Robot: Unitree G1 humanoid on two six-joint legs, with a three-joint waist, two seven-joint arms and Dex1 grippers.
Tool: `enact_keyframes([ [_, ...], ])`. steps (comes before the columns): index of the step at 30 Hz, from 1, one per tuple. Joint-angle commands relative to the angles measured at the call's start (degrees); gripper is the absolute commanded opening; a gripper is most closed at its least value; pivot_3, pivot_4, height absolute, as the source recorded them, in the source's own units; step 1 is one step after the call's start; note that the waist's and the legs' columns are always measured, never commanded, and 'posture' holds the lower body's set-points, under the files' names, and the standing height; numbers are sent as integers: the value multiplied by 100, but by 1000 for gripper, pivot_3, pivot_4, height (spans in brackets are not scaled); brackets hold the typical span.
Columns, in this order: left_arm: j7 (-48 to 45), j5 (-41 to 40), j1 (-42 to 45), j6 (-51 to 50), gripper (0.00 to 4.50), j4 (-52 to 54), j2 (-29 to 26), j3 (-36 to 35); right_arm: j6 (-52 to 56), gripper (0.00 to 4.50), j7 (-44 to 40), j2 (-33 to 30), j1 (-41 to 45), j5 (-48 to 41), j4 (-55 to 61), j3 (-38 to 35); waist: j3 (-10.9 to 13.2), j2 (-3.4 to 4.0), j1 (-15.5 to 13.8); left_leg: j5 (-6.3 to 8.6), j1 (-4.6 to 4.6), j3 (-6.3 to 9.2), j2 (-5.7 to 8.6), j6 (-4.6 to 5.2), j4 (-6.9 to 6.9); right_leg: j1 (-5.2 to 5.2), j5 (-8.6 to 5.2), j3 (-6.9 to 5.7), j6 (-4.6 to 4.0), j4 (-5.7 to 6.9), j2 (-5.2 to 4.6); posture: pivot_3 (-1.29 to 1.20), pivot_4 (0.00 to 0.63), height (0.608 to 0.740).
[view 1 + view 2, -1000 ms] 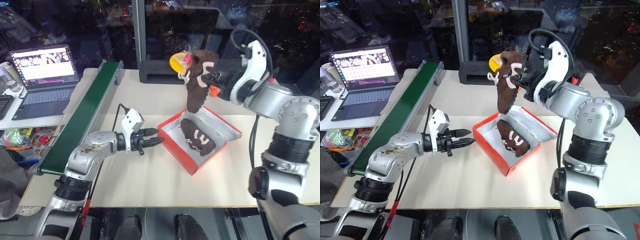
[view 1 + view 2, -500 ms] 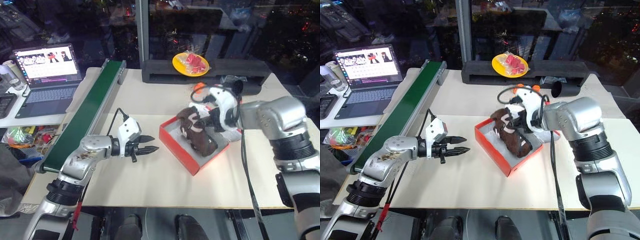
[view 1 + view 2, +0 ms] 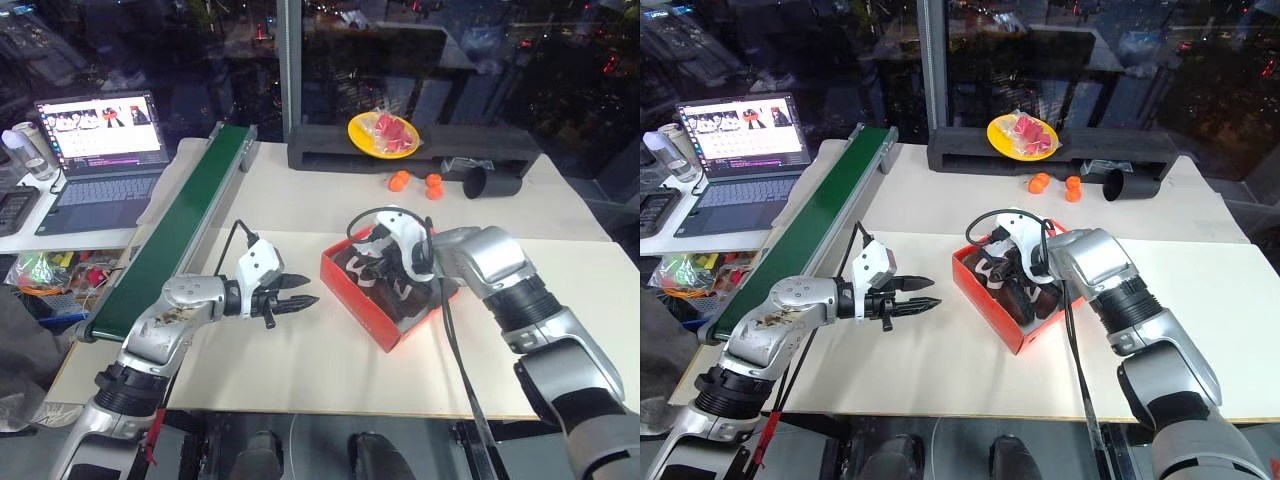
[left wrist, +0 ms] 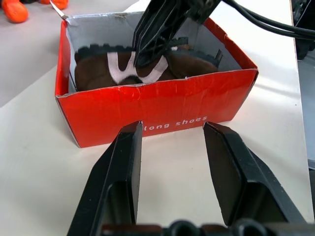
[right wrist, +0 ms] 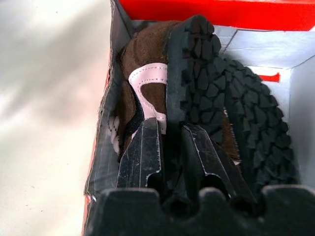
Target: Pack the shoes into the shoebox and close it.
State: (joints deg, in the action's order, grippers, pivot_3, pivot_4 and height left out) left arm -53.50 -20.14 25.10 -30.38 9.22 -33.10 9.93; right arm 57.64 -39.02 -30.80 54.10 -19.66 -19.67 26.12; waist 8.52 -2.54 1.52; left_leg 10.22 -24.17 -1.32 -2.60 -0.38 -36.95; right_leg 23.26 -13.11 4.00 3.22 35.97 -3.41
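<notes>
The red-orange shoebox (image 3: 372, 318) stands open at mid-table, its white inside (image 5: 290, 98) showing. Both dark brown shoes lie in it. One shoe (image 5: 142, 78) rests on the floor of the box with its pale trim up. The other shoe (image 5: 221, 83) is on its side, black tread showing, with my right gripper (image 5: 170, 127) shut on the edge of its sole. In the left eye view the right gripper (image 3: 383, 268) reaches down into the box. My left gripper (image 3: 308, 291) hovers open and empty just left of the box, pointing at its red wall (image 4: 157, 110).
A green conveyor belt (image 3: 180, 225) runs along the table's left side, with a laptop (image 3: 100, 140) beyond it. At the back stand a black block (image 3: 330, 155) bearing a yellow plate (image 3: 383, 133), four orange balls (image 3: 415, 182) and a black cup (image 3: 492, 182) on its side.
My right arm has come down from above the box, lowering the second shoe into it beside the first. The left gripper has stayed in place, still open.
</notes>
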Motion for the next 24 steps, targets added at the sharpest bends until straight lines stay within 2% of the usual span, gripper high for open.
enact_keyframes([
  [1,3,38,86,144,2057,135,36,-40,-165,335,-126,134,-316,595,-962,329,-9,-6,-5,1,21,-1,-1,-1,1,-19,-16,0,-25,-4,-1,0,150,740],
  [3,-7,42,86,155,2057,134,40,-39,-281,335,-206,244,-332,750,-1173,324,-13,-10,-7,1,44,-5,-5,-2,1,-26,-26,0,-31,-8,-3,0,150,740],
  [5,-16,58,98,172,2106,105,61,-28,-461,1195,-246,392,-359,924,-1492,311,-22,-17,-18,1,58,-11,-10,-2,1,-26,-26,0,-31,-7,-4,0,150,740],
  [10,-23,110,154,182,2106,36,152,19,-959,2774,-127,739,-303,1175,-2329,-65,-51,-14,-42,1,80,-25,-16,-3,2,-38,-24,1,-38,-4,-5,0,150,740],
  [11,-30,120,160,183,2106,32,162,23,-1060,3200,-45,764,-263,1234,-2408,-139,-58,-13,-41,1,92,-25,-18,-3,4,-50,-25,-1,-42,-4,-3,0,150,740],
  [14,-43,124,159,174,2106,37,160,5,-1084,4144,199,763,-141,1293,-2295,-438,-65,-8,-40,6,103,-25,-19,-11,4,-58,-31,0,-38,-5,-4,0,150,740],
  [15,-38,121,159,166,2106,48,158,-2,-871,4415,235,700,-147,1169,-1838,-666,-63,-5,-50,28,102,-25,-19,-47,4,-56,-35,0,-32,-5,-5,0,150,740],
  [17,-28,119,149,169,2106,65,150,-26,-465,4415,301,532,-242,1070,-873,-929,-58,2,-86,30,85,-25,-18,-50,4,-42,-35,0,-33,-5,-8,0,150,740],
  [20,12,147,117,185,2106,69,114,-67,498,4415,613,333,-478,804,805,-1601,-35,40,-84,6,-19,-35,-13,-38,3,30,-10,10,-75,12,-12,0,150,740],
  [21,22,168,111,186,2106,64,99,-64,807,4415,723,318,-536,705,1262,-1879,-31,47,-79,-23,-53,-37,-9,-1,3,66,-4,18,-65,19,-9,0,150,740],
  [22,19,186,104,197,2106,59,82,-66,1104,4415,825,335,-582,617,1664,-2146,-27,54,-69,-30,-90,-34,-9,4,2,104,10,19,-17,30,-6,0,150,740],
  [24,36,222,114,226,2106,42,85,-88,1745,4415,1042,374,-621,440,2470,-2854,-21,62,-55,-25,-124,-25,-11,9,9,140,12,18,-4,39,6,0,150,740],
])
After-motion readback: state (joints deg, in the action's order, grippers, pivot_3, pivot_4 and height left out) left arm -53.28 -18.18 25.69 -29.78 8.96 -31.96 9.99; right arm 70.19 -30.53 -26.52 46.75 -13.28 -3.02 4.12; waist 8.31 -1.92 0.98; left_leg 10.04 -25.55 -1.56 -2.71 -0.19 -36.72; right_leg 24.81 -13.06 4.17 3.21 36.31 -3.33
